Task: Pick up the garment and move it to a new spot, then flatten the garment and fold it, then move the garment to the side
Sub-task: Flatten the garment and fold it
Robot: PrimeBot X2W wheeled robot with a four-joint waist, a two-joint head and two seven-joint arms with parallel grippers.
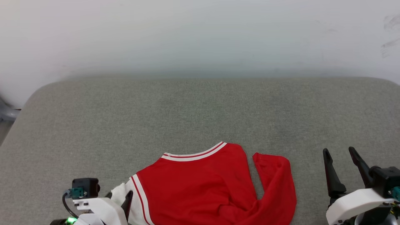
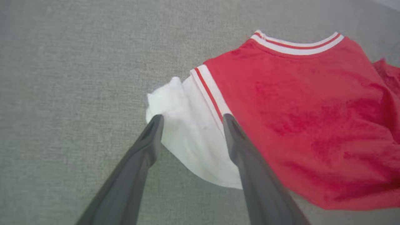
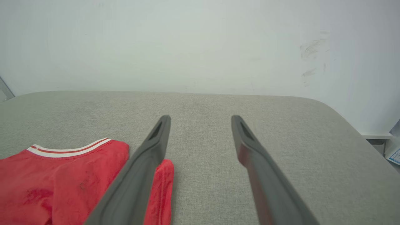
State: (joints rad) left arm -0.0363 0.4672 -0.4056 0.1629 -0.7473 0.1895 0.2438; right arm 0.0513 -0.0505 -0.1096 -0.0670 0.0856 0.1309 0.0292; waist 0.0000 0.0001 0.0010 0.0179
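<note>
a bare lab-like room: grey fabric-covered table [image 1: 200,106] against a plain, scuffed white wall [image 1: 200,34].

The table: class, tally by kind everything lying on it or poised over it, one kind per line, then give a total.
garment: 1
grippers: 2 (left gripper, right gripper; jaws open on both)
table: 1
Total: 4

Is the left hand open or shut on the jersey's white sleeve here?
Open: the left hand has its two fingers wide apart, the white sleeve of the red jersey lying between them.
</note>
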